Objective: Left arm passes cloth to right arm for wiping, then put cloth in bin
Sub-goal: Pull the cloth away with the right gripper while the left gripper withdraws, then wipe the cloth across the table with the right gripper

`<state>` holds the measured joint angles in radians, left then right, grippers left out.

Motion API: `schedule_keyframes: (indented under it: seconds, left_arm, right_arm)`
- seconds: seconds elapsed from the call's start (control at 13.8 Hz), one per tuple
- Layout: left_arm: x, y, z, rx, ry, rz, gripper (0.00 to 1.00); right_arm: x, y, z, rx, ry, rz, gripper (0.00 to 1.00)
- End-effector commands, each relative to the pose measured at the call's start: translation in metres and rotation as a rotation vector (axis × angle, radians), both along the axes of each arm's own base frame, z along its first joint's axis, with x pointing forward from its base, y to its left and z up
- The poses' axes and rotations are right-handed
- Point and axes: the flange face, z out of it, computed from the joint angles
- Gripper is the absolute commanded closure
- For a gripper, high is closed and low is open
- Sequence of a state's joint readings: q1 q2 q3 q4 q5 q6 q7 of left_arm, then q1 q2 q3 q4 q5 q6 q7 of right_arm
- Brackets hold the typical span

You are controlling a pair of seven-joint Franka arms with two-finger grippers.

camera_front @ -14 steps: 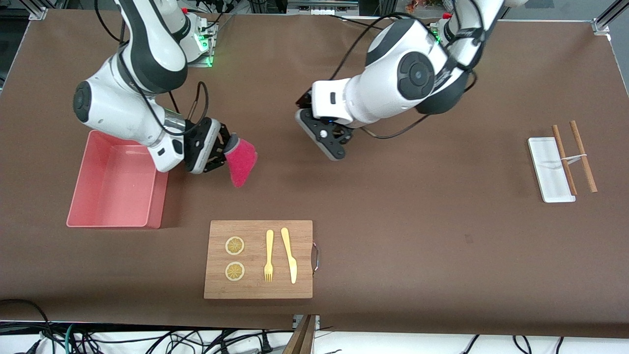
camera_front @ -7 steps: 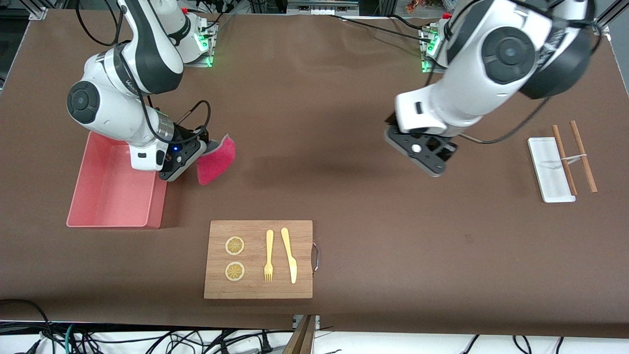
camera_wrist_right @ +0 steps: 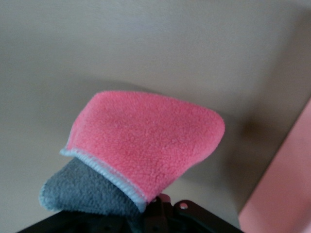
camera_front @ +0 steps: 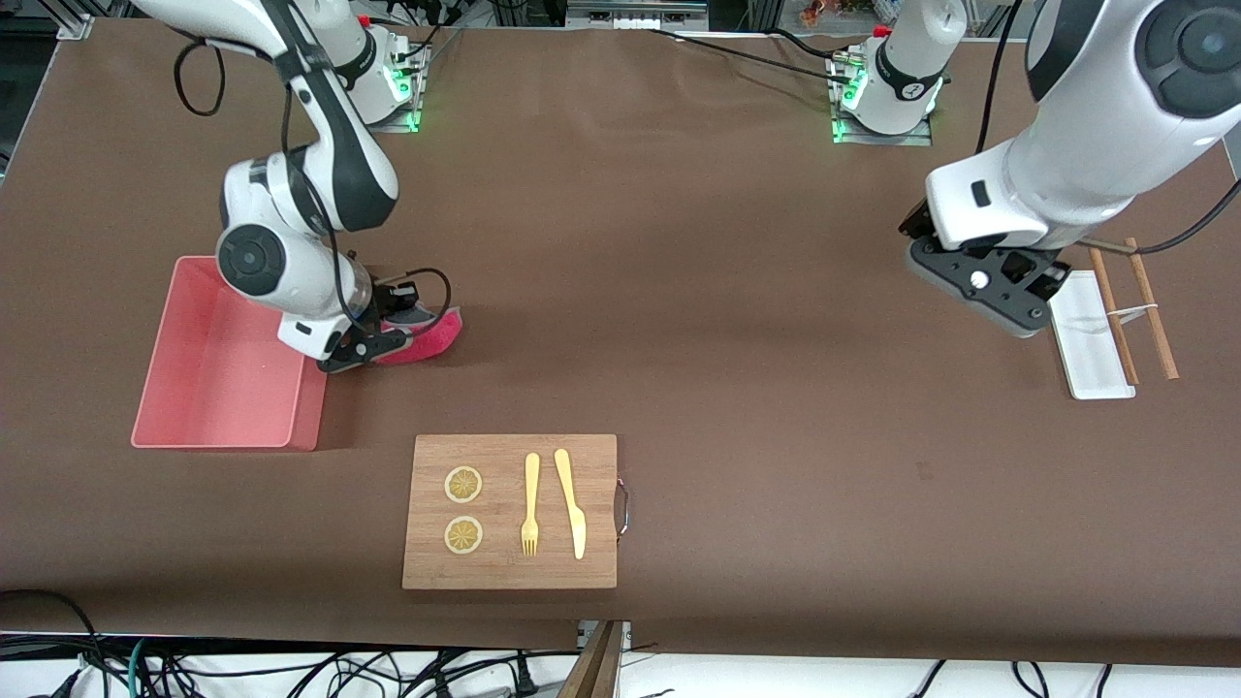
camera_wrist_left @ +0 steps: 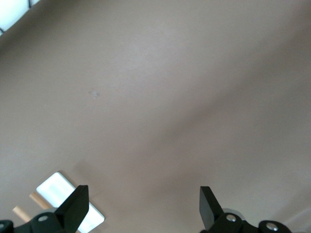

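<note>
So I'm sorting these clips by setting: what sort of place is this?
Most likely a robotics lab, not a kitchen: two arms bolted to a table under a brown cover, metal framing at its corners, loose cables along its edge. The cutting board with fork and knife looks staged.

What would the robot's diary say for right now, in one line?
stage: wiping | right gripper: shut on cloth, above table beside bin | left gripper: fingers open, holding nothing, over white tray
</note>
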<state>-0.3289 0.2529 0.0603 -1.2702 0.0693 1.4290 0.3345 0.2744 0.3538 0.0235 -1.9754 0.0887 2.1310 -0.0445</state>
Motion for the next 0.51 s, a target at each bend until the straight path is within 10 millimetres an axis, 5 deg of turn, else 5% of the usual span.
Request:
schedule_keyframes:
  seconds: [0.0, 0.22, 0.43]
  left_arm:
    - [0.011, 0.028, 0.014, 0.004, -0.083, 0.127, 0.0]
    - [-0.008, 0.085, 0.013, -0.066, -0.118, 0.357, 0.0]
    - [-0.047, 0.115, -0.009, -0.122, -0.148, 0.442, 0.0]
  right_arm:
    - [-0.008, 0.043, -0.036, -0.038, -0.013, -0.056, 1.0]
    - [-0.02, 0.102, -0.055, -0.058, -0.037, -0.157, 1.0]
    - [-0.027, 0.171, -0.06, -0.063, -0.055, -0.265, 1.0]
